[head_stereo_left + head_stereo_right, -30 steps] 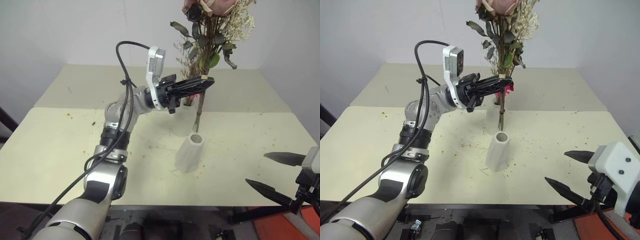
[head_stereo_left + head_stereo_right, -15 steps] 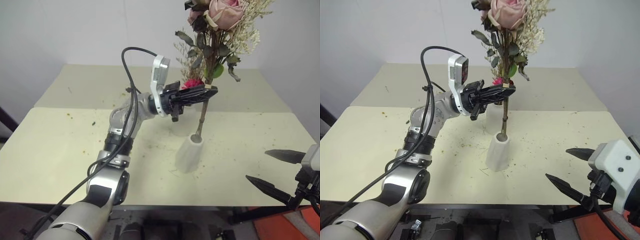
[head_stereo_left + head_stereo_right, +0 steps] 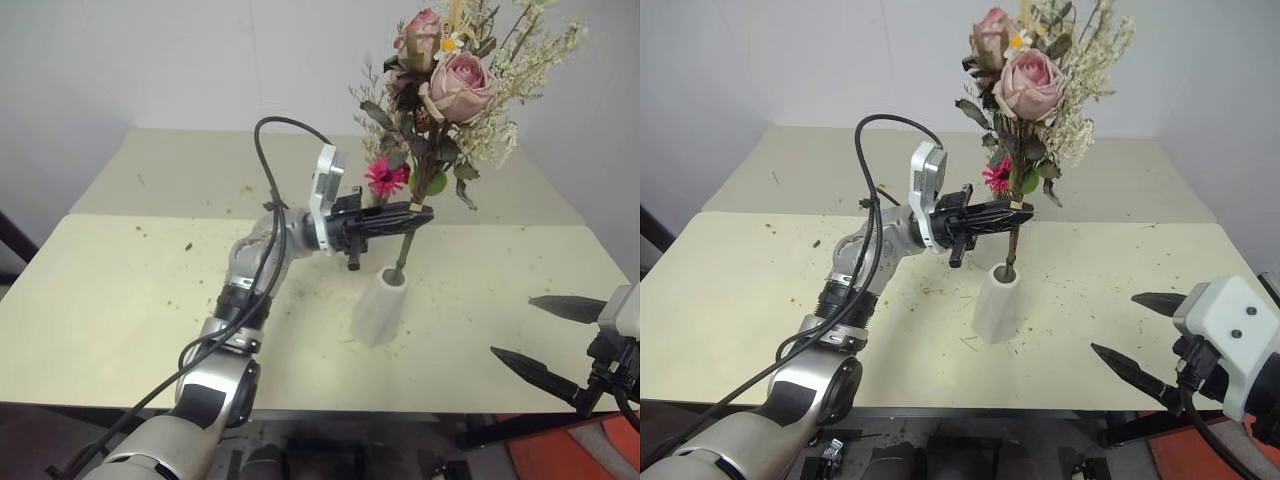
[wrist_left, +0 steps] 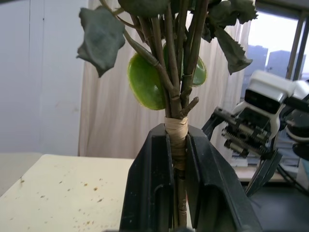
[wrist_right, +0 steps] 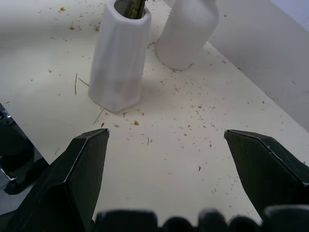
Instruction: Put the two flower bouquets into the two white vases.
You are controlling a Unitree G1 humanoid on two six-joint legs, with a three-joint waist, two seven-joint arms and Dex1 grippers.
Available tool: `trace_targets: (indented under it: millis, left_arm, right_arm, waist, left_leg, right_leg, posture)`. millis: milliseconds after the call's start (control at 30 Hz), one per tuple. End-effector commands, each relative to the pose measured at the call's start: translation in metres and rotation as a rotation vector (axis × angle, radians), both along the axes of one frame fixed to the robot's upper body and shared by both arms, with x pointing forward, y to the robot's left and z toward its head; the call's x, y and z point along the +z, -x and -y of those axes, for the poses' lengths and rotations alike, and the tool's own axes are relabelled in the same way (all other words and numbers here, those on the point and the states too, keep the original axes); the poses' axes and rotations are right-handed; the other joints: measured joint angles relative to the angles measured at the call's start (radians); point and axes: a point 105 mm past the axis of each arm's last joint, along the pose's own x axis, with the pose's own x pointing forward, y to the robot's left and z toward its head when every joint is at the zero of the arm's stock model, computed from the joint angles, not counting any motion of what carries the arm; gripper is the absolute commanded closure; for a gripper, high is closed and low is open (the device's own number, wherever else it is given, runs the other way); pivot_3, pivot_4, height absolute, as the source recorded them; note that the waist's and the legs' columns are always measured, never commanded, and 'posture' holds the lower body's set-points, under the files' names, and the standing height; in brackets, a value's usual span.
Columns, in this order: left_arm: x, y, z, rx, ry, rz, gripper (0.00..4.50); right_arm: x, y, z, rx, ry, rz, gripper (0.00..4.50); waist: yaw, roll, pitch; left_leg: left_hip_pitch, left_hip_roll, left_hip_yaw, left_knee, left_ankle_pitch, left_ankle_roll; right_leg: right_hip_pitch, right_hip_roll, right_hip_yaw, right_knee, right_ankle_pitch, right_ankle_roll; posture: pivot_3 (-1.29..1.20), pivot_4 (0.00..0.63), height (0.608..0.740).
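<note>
Pale yellow table (image 3: 120, 290), scattered dried crumbs (image 3: 300, 293), beige curtain (image 4: 111, 111)

Soft, even indoor light keeps the cream bench (image 3: 120, 290) bright with only faint shadows, while daylight glows through a pale curtain (image 4: 111, 111) and window (image 4: 277, 46), and nearby stems (image 4: 176, 87) stay sharp.

Rose bouquet (image 3: 440, 90) stem ends hidden inside cone vase (image 3: 380, 308), rounded vase (image 5: 187, 29) top cropped
</note>
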Motion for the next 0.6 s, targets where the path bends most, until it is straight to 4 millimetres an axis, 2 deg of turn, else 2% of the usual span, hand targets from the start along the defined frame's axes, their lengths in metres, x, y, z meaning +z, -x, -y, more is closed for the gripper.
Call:
trace_targets:
  millis: [33,433,600]
  left_arm:
    - [0.000,0.006,0.003,-0.018,-0.006,0.049,4.40]
    - [-0.027,0.007,0.007,0.000,-0.091,0.084,4.40]
    - [-0.018,0.007,0.004,0.011,-0.048,0.074,4.40]
  right_arm:
    - [0.007,-0.003,0.001,-0.007,0.022,0.055,0.00]
    - [0.005,-0.003,0.003,-0.018,0.038,0.058,0.00]
    - [0.007,-0.003,0.003,-0.017,0.046,0.069,0.00]
  waist:
    - [0.001,0.000,0.000]
    - [0.002,0.001,0.000]
    - [0.003,0.001,-0.001]
  left_leg:
    - [0.000,0.000,0.000,0.000,0.000,0.000]
    - [0.001,0.000,0.000,0.000,0.000,0.000]
    - [0.001,0.000,0.000,0.000,0.000,0.000]
  right_leg:
    - [0.000,0.000,0.000,0.000,0.000,0.000]
    - [0.001,0.000,0.000,0.000,0.000,0.000]
    - [0.002,0.000,0.000,0.000,-0.001,0.001]
  posture:
    - [0.00,0.150,0.740]
    - [0.00,0.150,0.740]
    - [0.00,0.150,0.740]
